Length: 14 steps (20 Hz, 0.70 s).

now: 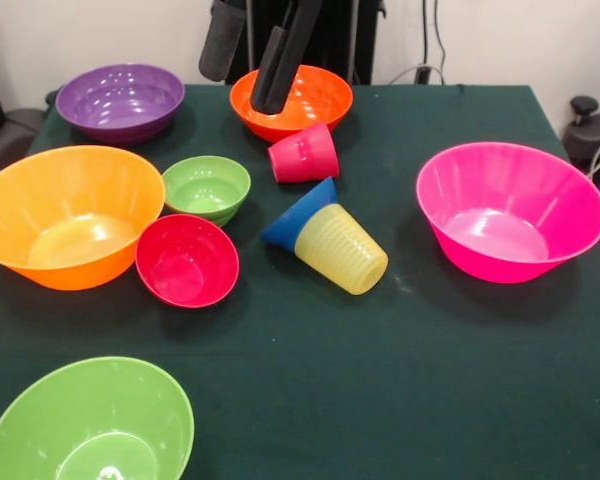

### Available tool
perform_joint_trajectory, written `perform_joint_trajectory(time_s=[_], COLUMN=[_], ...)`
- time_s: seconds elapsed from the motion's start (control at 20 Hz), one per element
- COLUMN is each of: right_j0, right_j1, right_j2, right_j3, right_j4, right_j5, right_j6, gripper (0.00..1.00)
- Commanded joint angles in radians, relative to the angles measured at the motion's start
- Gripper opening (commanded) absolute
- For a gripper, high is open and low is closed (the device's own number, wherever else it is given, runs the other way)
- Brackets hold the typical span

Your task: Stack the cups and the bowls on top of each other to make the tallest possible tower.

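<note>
I see no tower standing on the green table [310, 380]. The large orange-yellow bowl [68, 215] sits at nine o'clock, the pink bowl [510, 210] at three. The purple bowl [120, 100] is at eleven, the orange bowl [292, 102] at twelve. Near centre the yellow cup [342, 250] lies tipped against the small blue bowl [298, 215], the red cup [304, 154] on its side just above. The gripper [252, 58] hangs apart-fingered, holding nothing, high over the table.

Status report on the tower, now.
Pincer open, empty, high above table. No tower: yellow cup on its side against blue bowl, red cup tipped over. Nothing blocking.
</note>
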Motion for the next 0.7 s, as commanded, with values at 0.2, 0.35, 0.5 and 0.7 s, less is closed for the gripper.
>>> perform_joint_trajectory(time_s=[0.2, 0.35, 0.5, 0.7], right_j0=[0.019, 0.015, 0.010, -0.004], right_j1=[0.050, 0.041, 0.034, 0.012], right_j2=[0.071, 0.069, 0.067, 0.070], right_j3=[0.017, 0.013, 0.008, 0.005], right_j4=[-0.039, -0.041, -0.041, -0.045], right_j5=[0.038, 0.045, 0.048, 0.053], right_j6=[0.095, 0.083, 0.076, 0.048], gripper=[1.00, 1.00, 1.00, 1.00])
